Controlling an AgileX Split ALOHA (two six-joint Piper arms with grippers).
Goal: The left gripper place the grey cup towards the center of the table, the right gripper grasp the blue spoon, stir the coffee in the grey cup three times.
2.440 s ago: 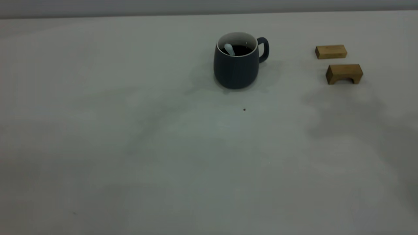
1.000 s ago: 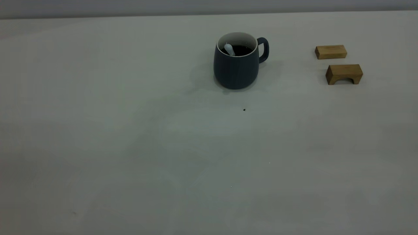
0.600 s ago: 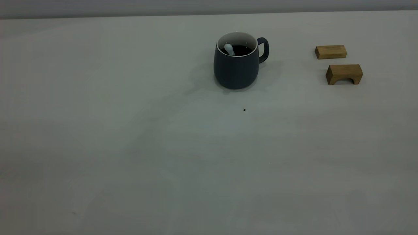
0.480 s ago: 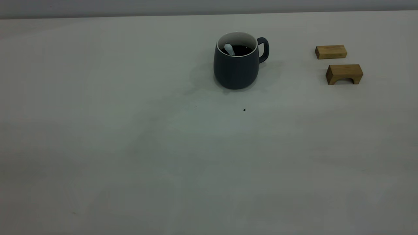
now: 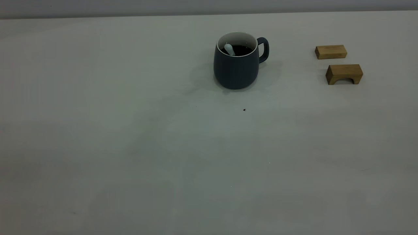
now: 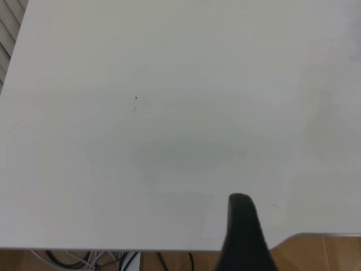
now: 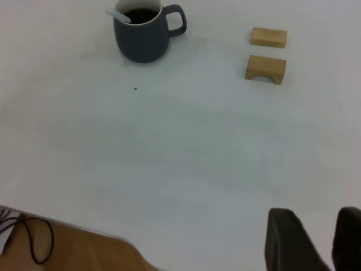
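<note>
From the outside camera you see the grey cup [image 5: 237, 62] upright toward the far middle of the table [image 5: 130, 147], handle pointing right at 2 wooden blocks [image 5: 338, 63]; the blue spoon [image 5: 230, 49] leans in the coffee [image 5: 240, 50], handle up and left. The left wrist camera shows 1 finger of the left gripper [image 6: 243, 234], so you cannot tell its spread. The right wrist camera shows the right gripper [image 7: 320, 243] well short of the cup, fingers apart. No writing is readable.

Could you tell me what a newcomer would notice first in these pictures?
The grey cup stands out, upright on the table toward its far side, with dark coffee inside and the spoon leaning against its rim. To its right lie two wooden blocks, a flat block and an arched block, apart from each other.
</note>
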